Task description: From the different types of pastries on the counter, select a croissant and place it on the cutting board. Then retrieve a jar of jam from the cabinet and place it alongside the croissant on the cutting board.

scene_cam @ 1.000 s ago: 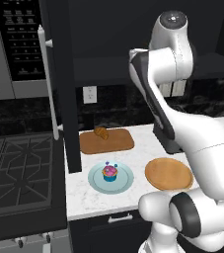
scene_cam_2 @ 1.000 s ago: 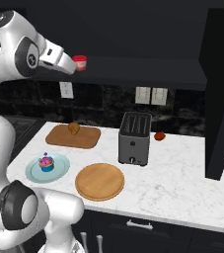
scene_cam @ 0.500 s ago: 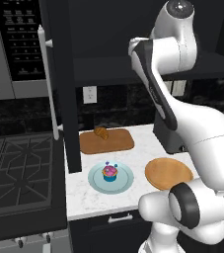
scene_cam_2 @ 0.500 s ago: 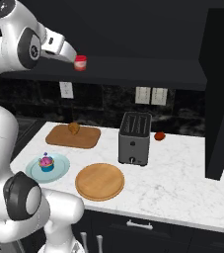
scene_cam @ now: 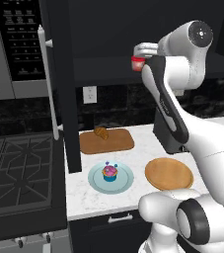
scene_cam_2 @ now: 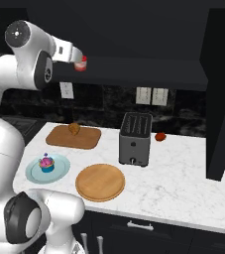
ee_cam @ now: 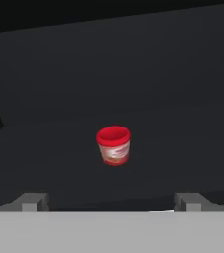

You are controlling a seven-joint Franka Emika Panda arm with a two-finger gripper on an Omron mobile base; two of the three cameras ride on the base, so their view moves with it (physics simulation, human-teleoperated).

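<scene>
Arm swung nearer jar of jam; toaster below.

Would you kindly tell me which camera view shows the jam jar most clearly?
The hand view: the jam jar sits centred and unobstructed on the dark shelf. Both base views show it small, a red spot beside the arm's end.

Camera arrangement
The counter is viewed downward from behind-left and behind-right; the jar of jam is faced closely along the hand.
</scene>
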